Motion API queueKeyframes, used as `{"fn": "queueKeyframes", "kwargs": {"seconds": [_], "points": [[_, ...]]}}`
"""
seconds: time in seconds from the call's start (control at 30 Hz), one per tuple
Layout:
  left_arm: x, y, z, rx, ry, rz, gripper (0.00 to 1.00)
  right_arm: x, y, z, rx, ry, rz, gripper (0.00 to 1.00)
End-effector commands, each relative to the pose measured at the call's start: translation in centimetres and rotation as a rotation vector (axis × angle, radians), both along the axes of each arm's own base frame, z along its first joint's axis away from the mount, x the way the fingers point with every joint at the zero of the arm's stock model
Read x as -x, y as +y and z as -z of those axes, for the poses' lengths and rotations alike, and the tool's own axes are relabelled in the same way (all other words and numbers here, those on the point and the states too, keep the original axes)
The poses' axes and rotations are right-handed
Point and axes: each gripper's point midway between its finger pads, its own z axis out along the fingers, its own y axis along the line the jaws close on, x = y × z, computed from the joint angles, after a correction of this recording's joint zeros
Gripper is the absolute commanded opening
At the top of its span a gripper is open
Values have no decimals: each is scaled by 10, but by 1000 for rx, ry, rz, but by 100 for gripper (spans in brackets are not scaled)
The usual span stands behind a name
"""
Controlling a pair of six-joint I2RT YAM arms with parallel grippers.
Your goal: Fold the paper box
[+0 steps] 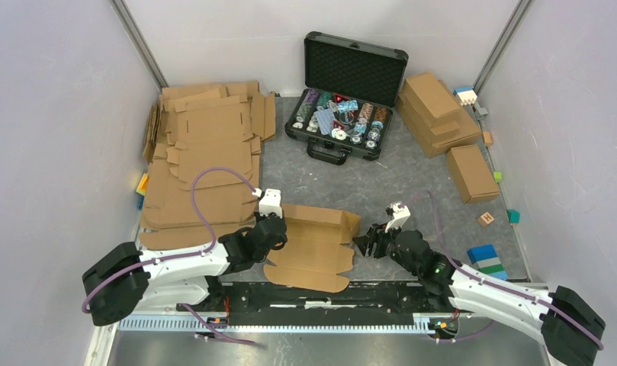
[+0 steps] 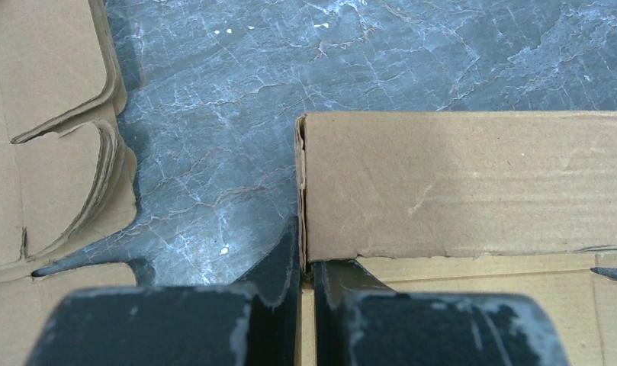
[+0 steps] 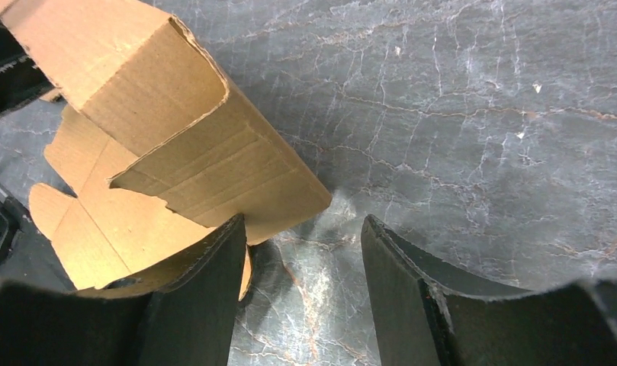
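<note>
Nearest, between the arm bases, the brown corrugated cardboard paper box [image 1: 313,245] lies half-raised on the grey marbled table [image 1: 412,175]. My left gripper [image 2: 305,263] pinches its 9 o'clock wall edge. My right gripper [image 3: 301,229], fingers spread, sits just beside the 3 o'clock flap, with bare table beyond. Farther out are the stack of flat cardboard sheets [image 1: 206,152] at 10 o'clock, the open black chip case [image 1: 343,114] at 12 and the closed brown boxes [image 1: 442,110] at 2.

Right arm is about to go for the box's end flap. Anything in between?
Nothing visible. The right gripper stands open beside the raised end flap of the paper box, with only bare mat between its fingers.
</note>
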Motion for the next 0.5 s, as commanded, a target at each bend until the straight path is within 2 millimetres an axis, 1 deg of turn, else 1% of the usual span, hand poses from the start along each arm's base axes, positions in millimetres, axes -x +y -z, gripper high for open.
{"fn": "queueKeyframes", "kwargs": {"seconds": [0.0,0.03,0.1,0.23,0.3,0.4,0.47], "points": [[-1,-12,-7,84,11,-14,2,2,-3,12,15,14,3,63],[-1,-12,-7,87,12,-15,2,2,-5,14,27,18,8,63],[-1,-13,-7,93,15,-16,2,1,-3,11,6,6,7,61],[0,-16,-5,113,22,-11,2,13,14,1,-132,7,-73,59],[0,-16,-5,117,23,-12,2,17,21,-8,-196,6,-99,59],[0,-16,-6,118,20,-11,2,19,27,-18,-257,-8,-118,59],[0,-16,-6,117,20,-9,2,19,29,-21,-267,-12,-126,58]]}}
